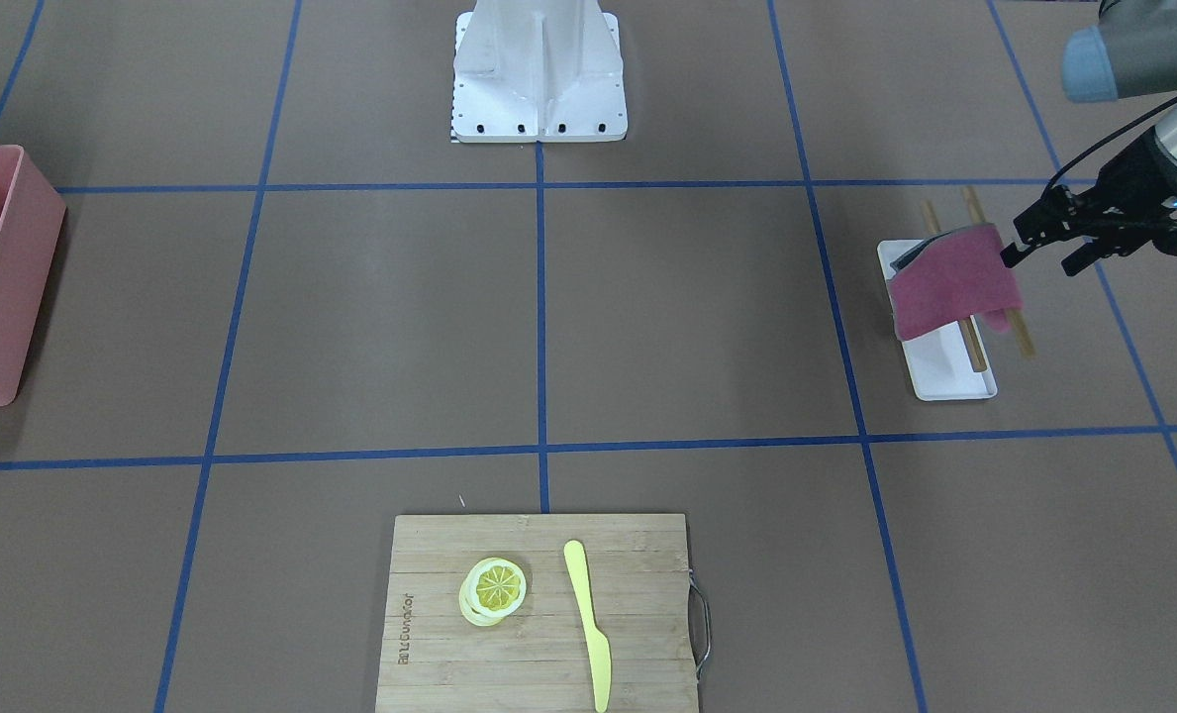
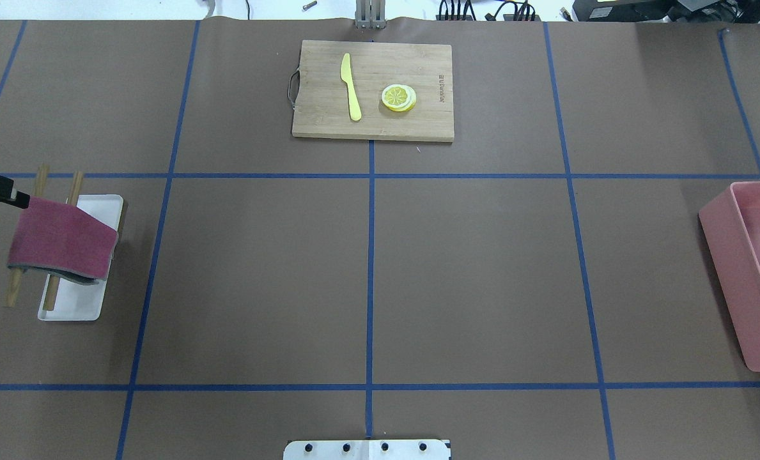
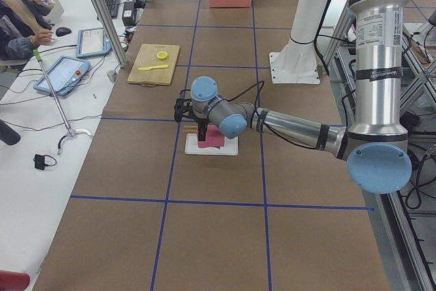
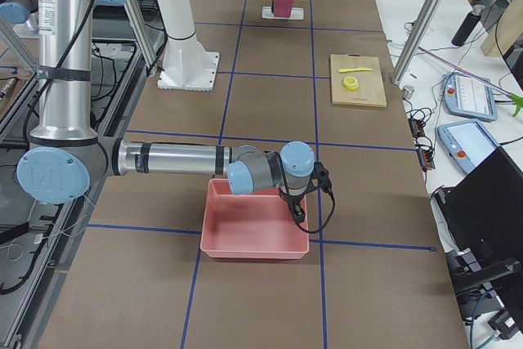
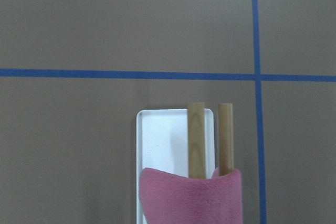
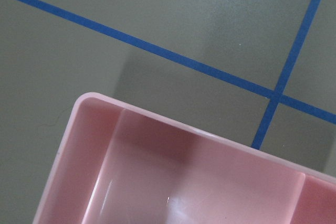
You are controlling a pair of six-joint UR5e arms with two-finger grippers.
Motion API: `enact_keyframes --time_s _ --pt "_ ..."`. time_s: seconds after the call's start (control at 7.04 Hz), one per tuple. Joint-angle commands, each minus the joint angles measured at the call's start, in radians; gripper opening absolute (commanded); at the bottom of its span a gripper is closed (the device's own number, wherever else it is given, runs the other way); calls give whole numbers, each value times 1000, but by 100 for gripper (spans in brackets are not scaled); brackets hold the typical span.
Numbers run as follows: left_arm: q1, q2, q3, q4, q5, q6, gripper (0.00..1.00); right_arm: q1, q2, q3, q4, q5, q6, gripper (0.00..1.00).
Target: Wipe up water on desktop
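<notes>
The desktop (image 1: 687,317) is brown with blue tape lines; I see no clear water on it. A dark pink cloth (image 1: 954,282) hangs over a white tray (image 1: 949,371) and two chopsticks (image 1: 1022,337) on my left side. My left gripper (image 1: 1012,248) is at the cloth's upper corner and is open, with that edge raised. It shows the same in the overhead view (image 2: 22,199). The left wrist view shows the cloth (image 5: 194,200) close below. My right gripper (image 4: 296,212) hovers over a pink bin (image 4: 253,226); it is open.
A bamboo cutting board (image 2: 373,121) with a lemon slice (image 2: 399,98) and a yellow knife (image 2: 351,86) lies at the far middle edge. The pink bin (image 2: 750,275) stands at the right end. The robot's white base (image 1: 539,69) is at the near middle.
</notes>
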Motion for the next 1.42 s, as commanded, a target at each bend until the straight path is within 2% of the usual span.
enact_keyframes --time_s 0.0,0.14,0.71,0.85,1.14,1.28 --pt "41 9 -6 -1 35 75 92 0 -4 -4 -1 0 0 100" --pt "42 35 -7 -1 67 67 98 0 -4 -7 -1 0 0 100" --pt "61 35 8 6 85 61 98 0 -14 -10 5 0 0 100" --pt "62 35 13 9 85 61 89 0 -14 -10 5 0 0 100" --pt "62 33 -1 9 77 51 57 0 -22 -7 5 5 0 100" --pt "62 33 -9 8 72 37 35 0 -23 -5 5 6 0 100"
